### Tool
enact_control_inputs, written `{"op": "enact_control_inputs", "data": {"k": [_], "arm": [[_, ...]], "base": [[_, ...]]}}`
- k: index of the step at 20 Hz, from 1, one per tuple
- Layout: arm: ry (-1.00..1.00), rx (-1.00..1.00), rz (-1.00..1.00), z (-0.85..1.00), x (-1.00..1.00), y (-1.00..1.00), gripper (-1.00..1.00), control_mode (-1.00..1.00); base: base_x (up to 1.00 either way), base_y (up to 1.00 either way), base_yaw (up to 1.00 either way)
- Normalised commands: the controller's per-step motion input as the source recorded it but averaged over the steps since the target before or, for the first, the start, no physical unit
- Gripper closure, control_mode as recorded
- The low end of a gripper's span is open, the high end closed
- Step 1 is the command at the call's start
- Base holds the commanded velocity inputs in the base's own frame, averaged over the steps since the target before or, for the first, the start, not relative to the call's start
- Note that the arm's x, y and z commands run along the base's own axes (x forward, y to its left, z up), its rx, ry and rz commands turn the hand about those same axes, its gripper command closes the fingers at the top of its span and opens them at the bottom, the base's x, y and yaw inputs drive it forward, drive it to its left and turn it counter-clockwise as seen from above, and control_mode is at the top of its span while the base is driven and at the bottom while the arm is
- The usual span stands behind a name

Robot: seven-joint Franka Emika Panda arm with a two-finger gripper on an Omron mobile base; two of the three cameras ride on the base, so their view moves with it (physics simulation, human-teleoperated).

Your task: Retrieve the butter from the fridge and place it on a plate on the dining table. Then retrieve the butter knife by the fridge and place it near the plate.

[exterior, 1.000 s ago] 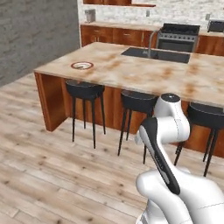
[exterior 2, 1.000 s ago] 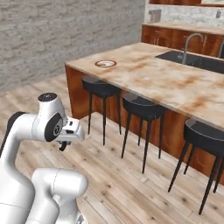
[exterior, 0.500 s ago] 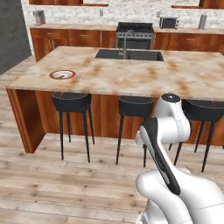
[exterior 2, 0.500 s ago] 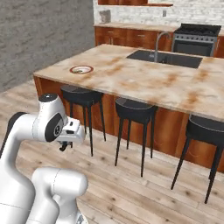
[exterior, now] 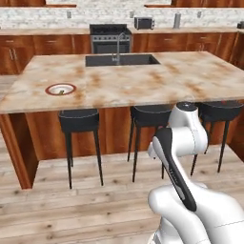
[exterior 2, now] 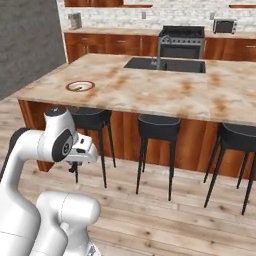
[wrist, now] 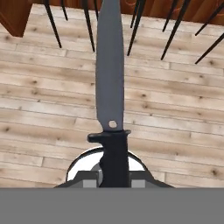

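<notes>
a glossy white arm (exterior: pixel 190 209) of rounded segments, with dark grey joint bands and a round black cap.

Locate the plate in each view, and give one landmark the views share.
Left base view: plate at the left of the dining table.
Right base view: plate at the table's left end.
Hand view: not in it.
Shared landmark: the sunken sink.

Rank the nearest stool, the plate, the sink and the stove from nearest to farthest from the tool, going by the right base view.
From the tool, low on the left:
1. Nearest stool, just above and right of it.
2. Plate, on the near left part of the dining table.
3. Sink, sunk in the table's far side.
4. Stove, against the back wall.
</notes>
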Motion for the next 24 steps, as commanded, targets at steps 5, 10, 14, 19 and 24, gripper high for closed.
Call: {"op": "enact_control_inputs", "data": {"k": [5, 10, 14, 19, 24], "arm": [[0.0, 0.0, 0.0, 0.0, 0.0, 0.0, 1.0, 1.0], [0.0, 0.0, 0.0, 0.0, 0.0, 0.0, 1.0, 1.0], [0.0, 0.0, 0.0, 0.0, 0.0, 0.0, 1.0, 1.0], [0.0, 0.0, 0.0, 0.0, 0.0, 0.0, 1.0, 1.0], [0.0, 0.0, 0.0, 0.0, 0.0, 0.0, 1.0, 1.0]], "base": [[0.23, 1.0, -0.28], [0.55, 0.77, -0.17], [0.59, 0.53, -0.07], [0.66, 0.09, -0.01], [0.79, 0.07, 0.0]]}}
